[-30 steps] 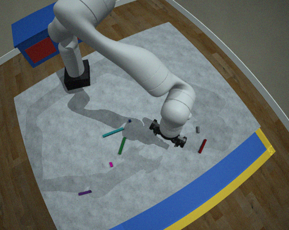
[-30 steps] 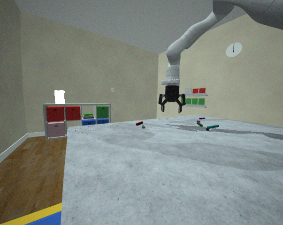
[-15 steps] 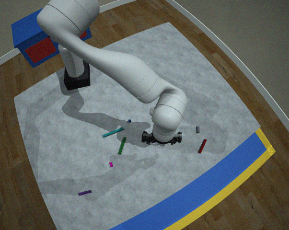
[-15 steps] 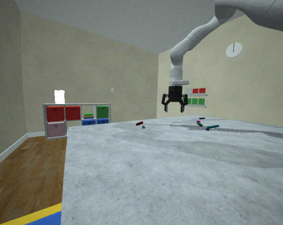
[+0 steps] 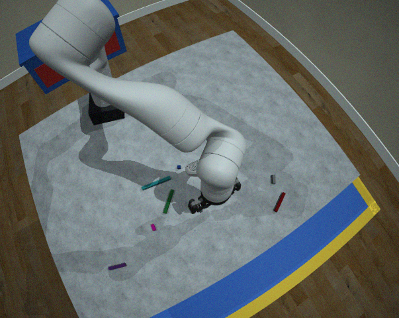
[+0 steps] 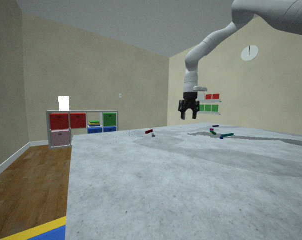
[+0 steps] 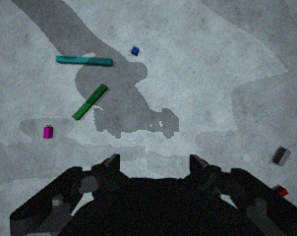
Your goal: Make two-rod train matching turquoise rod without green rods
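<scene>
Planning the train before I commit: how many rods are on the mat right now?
7, all apart: turquoise, green below it, blue above, magenta, purple nearest the lower left, grey and red at right. The arm could hide another.

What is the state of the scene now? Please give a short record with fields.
end effector: open, holding nothing, above the mat
turquoise rod: flat, beside green rod, apart
red rod: alone, near grey rod, not touching
other rods: blue, magenta, purple
train: not started
</scene>
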